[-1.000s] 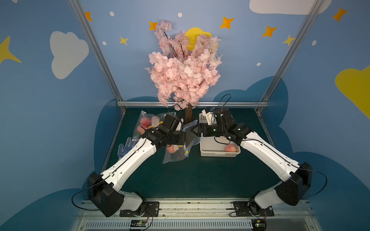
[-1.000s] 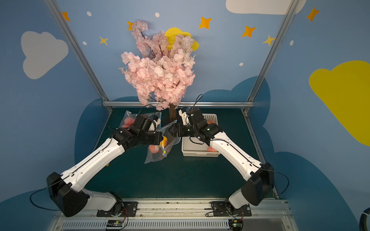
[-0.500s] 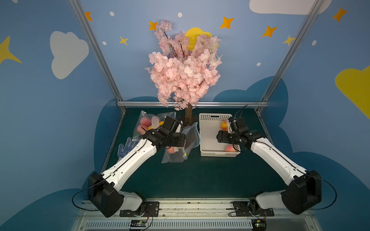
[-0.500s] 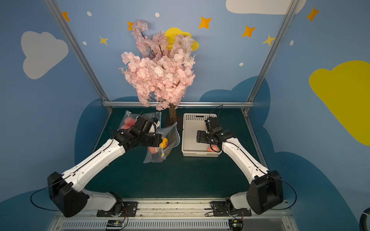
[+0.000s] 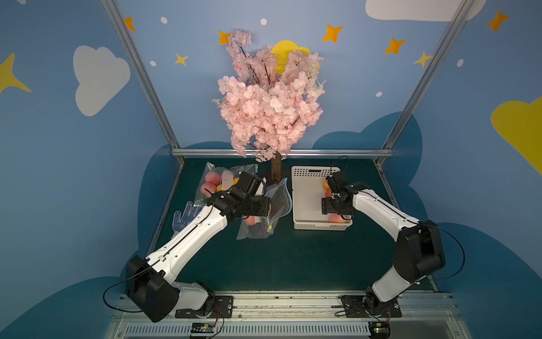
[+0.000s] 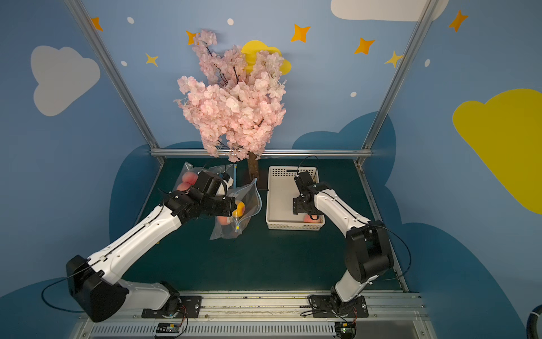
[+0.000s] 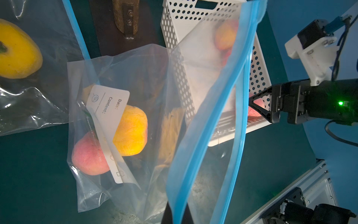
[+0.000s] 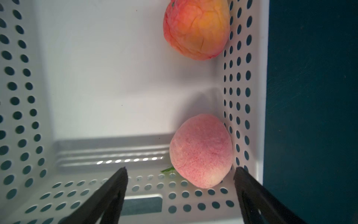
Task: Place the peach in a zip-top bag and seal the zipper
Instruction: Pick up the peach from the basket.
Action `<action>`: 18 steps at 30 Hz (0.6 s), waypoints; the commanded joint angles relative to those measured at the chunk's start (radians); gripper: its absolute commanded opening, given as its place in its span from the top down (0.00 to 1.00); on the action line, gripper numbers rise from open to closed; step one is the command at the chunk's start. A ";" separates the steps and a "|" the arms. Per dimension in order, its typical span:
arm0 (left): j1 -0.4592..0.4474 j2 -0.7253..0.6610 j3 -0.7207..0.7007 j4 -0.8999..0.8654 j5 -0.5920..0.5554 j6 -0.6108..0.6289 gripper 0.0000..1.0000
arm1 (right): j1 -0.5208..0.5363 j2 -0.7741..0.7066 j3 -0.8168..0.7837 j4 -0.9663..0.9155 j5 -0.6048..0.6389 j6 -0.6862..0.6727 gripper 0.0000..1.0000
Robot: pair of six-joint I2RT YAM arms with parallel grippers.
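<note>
Peach (image 8: 201,151) pickup step, bag waiting

Worktop (image 5: 293,258), far half: white basket (image 5: 308,202) right of zip-top bag (image 5: 280,202). Bag mouth held up, left hand (image 5: 267,205) clamped on its rim. Peach in basket's near right corner, against wall. Over it, right hand (image 8: 180,169), spread wide. Next: lower, straddle, close gently.

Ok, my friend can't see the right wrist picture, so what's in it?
The right claw hangs open over a white basket with holes, and a pink peach in the basket's corner shows between its two black fingers. A second, orange-red peach lies farther along the same wall; dark green table shows beside the basket.
</note>
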 commanded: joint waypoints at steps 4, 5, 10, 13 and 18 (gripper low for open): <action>0.007 -0.024 -0.011 0.006 0.005 -0.003 0.97 | -0.005 0.112 0.093 -0.159 0.010 -0.010 0.12; 0.009 -0.026 -0.012 0.006 0.005 -0.003 0.97 | -0.005 0.124 0.091 -0.166 0.026 -0.004 0.12; 0.010 -0.024 -0.016 0.010 0.009 -0.003 0.97 | -0.006 0.147 0.051 -0.170 0.051 0.005 0.12; 0.012 -0.021 -0.015 0.010 0.013 -0.003 0.97 | -0.006 0.162 0.040 -0.171 0.037 0.007 0.12; 0.014 -0.018 -0.016 0.016 0.018 -0.003 0.97 | -0.006 0.190 0.048 -0.162 -0.002 0.001 0.27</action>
